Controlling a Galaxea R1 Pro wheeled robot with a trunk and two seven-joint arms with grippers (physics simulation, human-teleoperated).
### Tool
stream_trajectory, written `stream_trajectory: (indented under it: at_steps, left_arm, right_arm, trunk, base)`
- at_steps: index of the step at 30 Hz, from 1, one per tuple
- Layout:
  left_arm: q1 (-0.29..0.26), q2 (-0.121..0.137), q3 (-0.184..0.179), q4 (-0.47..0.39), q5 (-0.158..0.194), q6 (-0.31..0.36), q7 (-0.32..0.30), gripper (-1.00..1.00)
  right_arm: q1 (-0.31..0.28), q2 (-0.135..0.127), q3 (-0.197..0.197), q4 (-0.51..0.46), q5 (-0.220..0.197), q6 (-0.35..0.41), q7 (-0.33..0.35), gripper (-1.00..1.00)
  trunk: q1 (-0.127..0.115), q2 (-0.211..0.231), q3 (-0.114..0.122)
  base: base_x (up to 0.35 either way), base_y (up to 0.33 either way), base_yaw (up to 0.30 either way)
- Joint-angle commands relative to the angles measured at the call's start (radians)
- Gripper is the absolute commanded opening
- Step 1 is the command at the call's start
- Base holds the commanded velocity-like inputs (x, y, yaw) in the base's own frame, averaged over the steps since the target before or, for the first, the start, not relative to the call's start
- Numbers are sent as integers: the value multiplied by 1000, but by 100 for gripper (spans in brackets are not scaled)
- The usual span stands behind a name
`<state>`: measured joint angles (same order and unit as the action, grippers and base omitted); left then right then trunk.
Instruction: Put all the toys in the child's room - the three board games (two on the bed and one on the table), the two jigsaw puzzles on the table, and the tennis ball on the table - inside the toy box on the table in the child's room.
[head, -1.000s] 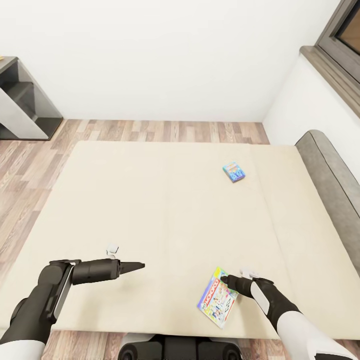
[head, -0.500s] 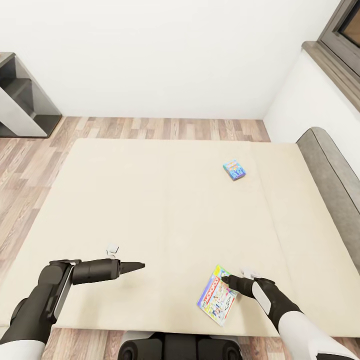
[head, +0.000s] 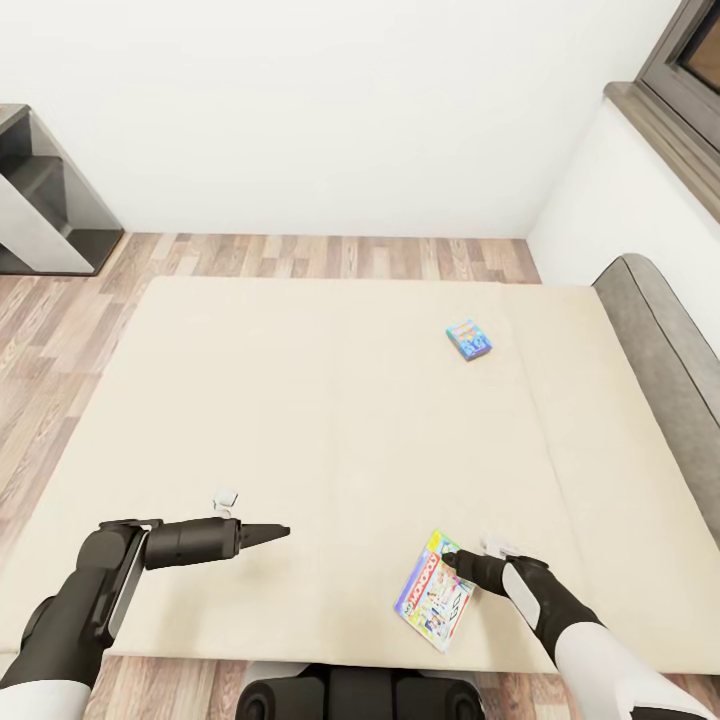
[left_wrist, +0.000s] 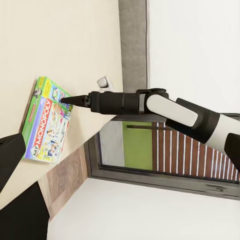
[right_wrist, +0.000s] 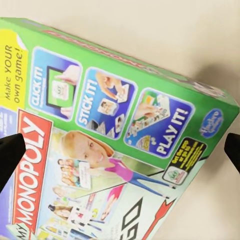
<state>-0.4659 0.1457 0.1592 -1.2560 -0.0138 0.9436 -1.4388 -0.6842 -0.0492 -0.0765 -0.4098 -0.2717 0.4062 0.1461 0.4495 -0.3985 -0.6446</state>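
- Currently, the pick-up of a board game from the bed (head: 300, 400) is judged to be the step in hand.
- A Monopoly box (head: 435, 592) is seen flat on the mattress, near the near edge, right of centre.
- Spread fingers of the right tool (head: 452, 558) are seen either side of the box's far corner; no pinch is made yet.
- The left tool (head: 275, 530) is held above the mattress, fingers spread open, holding nothing.
- A smaller blue game box (head: 467, 340) lies farther off, to the right.
- Next, closure on the box edge and a lift are called for.
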Motion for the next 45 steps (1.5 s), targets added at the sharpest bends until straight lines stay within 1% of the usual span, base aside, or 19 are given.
stream_trajectory:
  at_steps: [1,20,45]
  left_arm:
    - [0,0,0,0,-2,11,-5,100]
    - [0,0,1,0,-2,11,-6,100]
    - [0,0,1,0,-2,11,-6,100]
  right_arm:
    - [0,1,-6,-1,-1,6,4,100]
    - [0,3,-5,-2,0,5,4,100]
    - [0,3,-5,-3,-1,5,4,100]
  trunk:
    - [1,-2,-2]
    - [1,-2,-28]
    - [1,-2,-30]
  base:
    - [0,0,0]
    - [0,0,0]
    - [0,0,0]
